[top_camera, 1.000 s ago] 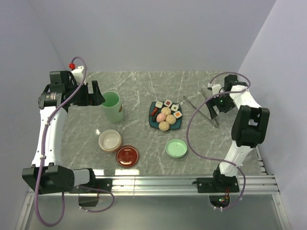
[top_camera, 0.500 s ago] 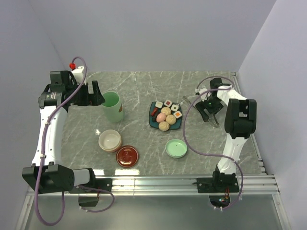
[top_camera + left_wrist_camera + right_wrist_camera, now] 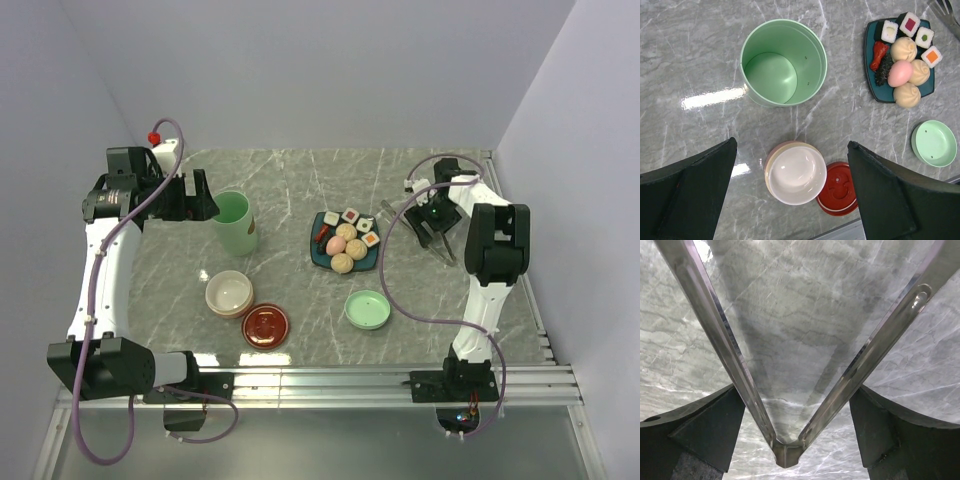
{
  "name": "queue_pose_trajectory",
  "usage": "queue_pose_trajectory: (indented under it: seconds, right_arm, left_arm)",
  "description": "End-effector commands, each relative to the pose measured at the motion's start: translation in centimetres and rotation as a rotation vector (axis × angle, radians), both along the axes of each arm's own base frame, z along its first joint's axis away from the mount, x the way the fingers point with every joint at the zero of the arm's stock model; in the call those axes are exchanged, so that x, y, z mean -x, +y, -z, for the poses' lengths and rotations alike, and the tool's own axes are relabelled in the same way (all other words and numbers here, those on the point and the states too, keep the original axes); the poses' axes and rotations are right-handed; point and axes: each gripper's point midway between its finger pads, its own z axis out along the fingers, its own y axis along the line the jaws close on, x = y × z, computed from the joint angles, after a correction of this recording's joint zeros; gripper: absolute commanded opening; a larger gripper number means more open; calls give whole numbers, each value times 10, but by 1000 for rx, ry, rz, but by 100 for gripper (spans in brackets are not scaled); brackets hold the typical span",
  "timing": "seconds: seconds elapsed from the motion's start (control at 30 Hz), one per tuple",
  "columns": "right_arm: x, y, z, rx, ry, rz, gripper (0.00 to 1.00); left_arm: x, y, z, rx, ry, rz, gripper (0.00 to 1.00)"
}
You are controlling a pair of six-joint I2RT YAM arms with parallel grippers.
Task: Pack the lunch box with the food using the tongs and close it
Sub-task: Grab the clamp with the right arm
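Observation:
The silver tongs (image 3: pixel 785 450) lie on the marble at the right, their joined end near me and both arms spreading away. My right gripper (image 3: pixel 797 405) straddles them near the joint, each finger clear outside an arm, so it is still open around the tongs (image 3: pixel 392 212). The food (image 3: pixel 346 240) sits on a teal plate (image 3: pixel 318 260). The mint pot (image 3: pixel 783 62) stands open and empty. The cream bowl (image 3: pixel 796 174) is empty, its red lid (image 3: pixel 839 189) beside it. My left gripper (image 3: pixel 792 150) hangs open, high above the bowl, next to the pot (image 3: pixel 235 222).
The mint lid (image 3: pixel 367 309) lies flat in front of the plate. The food (image 3: pixel 902 72) covers most of the plate (image 3: pixel 870 45). A metal rail (image 3: pixel 330 378) runs along the table's near edge. Walls close in at the back and both sides.
My right arm has swung in towards the tongs and come down over them, and its jaws have narrowed slightly around the two arms. The left arm has barely moved.

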Motion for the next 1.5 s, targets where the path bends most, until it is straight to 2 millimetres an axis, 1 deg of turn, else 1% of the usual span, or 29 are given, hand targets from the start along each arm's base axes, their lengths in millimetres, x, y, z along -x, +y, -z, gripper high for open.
queue_pose_trajectory:
  seconds: [0.0, 0.17, 0.23, 0.3, 0.33, 0.37, 0.4, 0.47, 0.5, 0.53, 0.57, 0.6, 0.63, 0.7, 0.77, 0.8, 0.87, 1.0, 1.07, 1.1, 1.17, 1.23, 1.33, 1.37, 1.47]
  right_arm:
    - [-15, 7, 1, -18, -33, 13, 88]
    - [-19, 11, 5, -42, -19, 30, 88]
    - [-21, 12, 4, -47, -21, 29, 86]
    - [-21, 13, 4, -52, -22, 31, 79]
    - [-23, 15, 1, -60, -31, 30, 76]
    - [-22, 16, 0, -73, -33, 37, 71]
    - [-22, 17, -3, -83, -41, 40, 70]
    - [-21, 21, -21, -121, -67, 46, 67]
    - [-20, 26, -30, -158, -80, 43, 66]
    - [-21, 29, -47, -177, -115, 42, 66]
    - [-19, 32, -57, -192, -121, 38, 65]
    - [-19, 36, -76, -215, -161, 30, 65]
    - [-15, 38, -84, -225, -163, 29, 65]
    - [-14, 43, -109, -254, -206, 21, 65]
    - [-10, 46, -124, -276, -218, 24, 65]
    - [-8, 50, -136, -297, -239, 15, 65]
    - [-3, 54, -149, -318, -249, 12, 62]
    - [6, 62, -181, -358, -294, -9, 61]
    - [13, 69, -196, -398, -310, -31, 61]
    - [17, 72, -208, -413, -333, -48, 61]
    - [26, 82, -225, -467, -346, -82, 61]
    - [36, 88, -242, -499, -361, -106, 61]
    - [50, 97, -259, -550, -363, -139, 61]
    - [56, 104, -265, -593, -356, -160, 61]
    - [76, 117, -273, -660, -316, -201, 61]
  left_arm:
    - [-2, -3, -13, 2, -40, 25, 99]
    - [0, -2, -11, 0, -32, 21, 99]
    - [0, -2, -12, -5, -36, 21, 99]
    - [0, -1, -12, -5, -34, 19, 99]
    - [0, -1, -11, -8, -33, 20, 99]
    - [0, -1, -11, -7, -34, 19, 99]
    - [0, -1, -10, -7, -32, 19, 99]
    - [0, -1, -10, -7, -28, 22, 98]
    - [0, -2, -10, -5, -27, 26, 98]
    - [-1, -2, -12, -5, -31, 31, 98]
    - [0, -3, -12, -3, -28, 38, 98]
    - [0, -4, -15, -2, -30, 43, 98]
    - [-1, -4, -15, -3, -32, 48, 98]
    - [-1, -4, -21, -5, -44, 53, 98]
    - [-2, -5, -23, -5, -49, 62, 98]
    - [-1, -6, -25, -2, -54, 64, 98]
    - [-1, -9, -29, 7, -67, 83, 98]
    - [1, -15, -40, 20, -104, 122, 98]
    - [1, -19, -47, 31, -127, 143, 98]
    - [2, -20, -52, 33, -142, 153, 98]
    - [4, -24, -57, 44, -160, 176, 98]
    - [5, -26, -63, 49, -179, 189, 98]
    - [9, -32, -70, 68, -205, 223, 98]
    - [10, -34, -72, 73, -213, 235, 98]
    - [17, -45, -85, 87, -288, 321, 99]
